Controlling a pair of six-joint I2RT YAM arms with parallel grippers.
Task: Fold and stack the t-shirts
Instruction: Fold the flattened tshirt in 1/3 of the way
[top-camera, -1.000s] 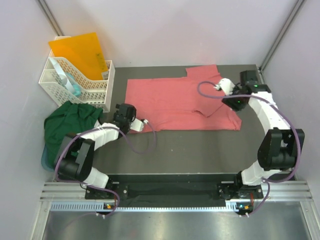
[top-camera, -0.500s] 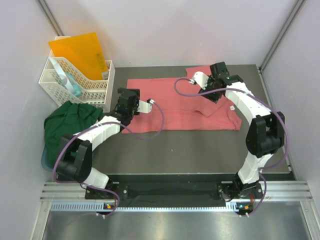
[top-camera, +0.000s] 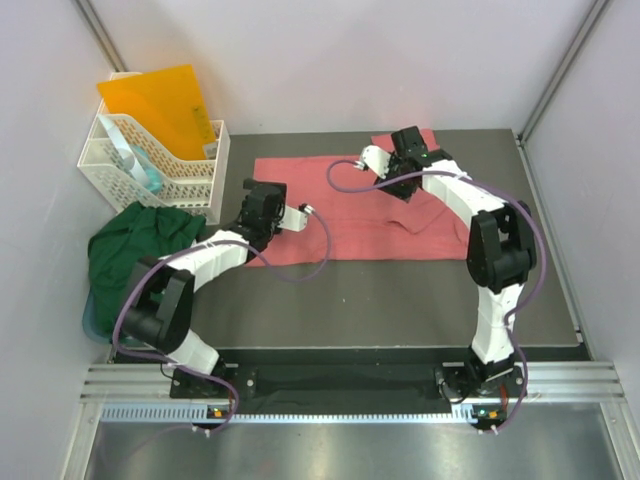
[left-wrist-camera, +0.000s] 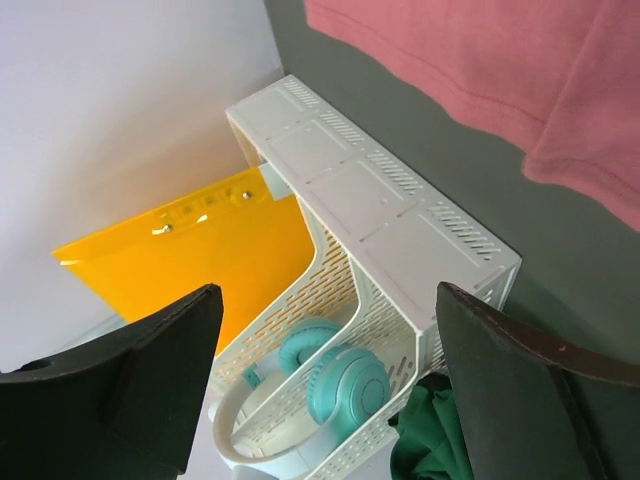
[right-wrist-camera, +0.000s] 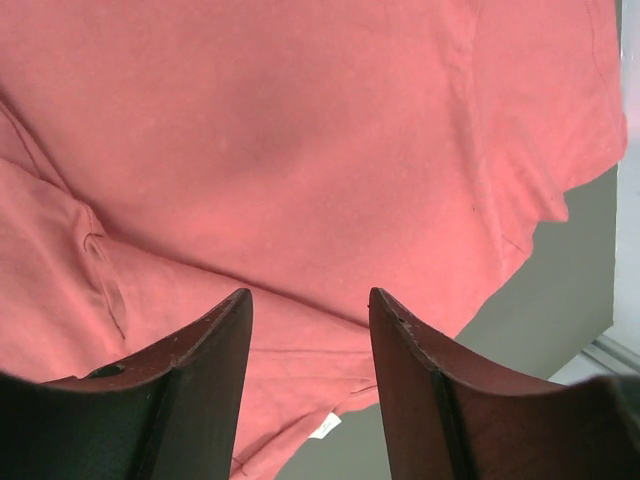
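The left gripper (left-wrist-camera: 325, 300) has its jaws spread wide with nothing between them. It points at the white plastic basket (left-wrist-camera: 400, 215), and through the gap its wrist view shows teal headphones (left-wrist-camera: 335, 375) lying inside and an orange folder (left-wrist-camera: 190, 250) standing in the basket. The right gripper (right-wrist-camera: 310, 300) has its jaws parted about halfway and also grips nothing; only pink cloth shows between its fingers (right-wrist-camera: 190, 370). The salmon-pink t-shirt (top-camera: 330, 210) lies spread flat across the far half of the dark counter (top-camera: 400, 300), with one sleeve reaching the far edge. A creased fold sits in its right part, and a small white label (right-wrist-camera: 322, 428) shows at one hem. The left gripper is at this shirt's left edge, just beside the basket, and the right gripper hangs over its far right part, near the far edge. The dark green t-shirt (top-camera: 135, 250) lies in a crumpled heap at the counter's left edge, directly in front of the basket, which stands in the far left corner.
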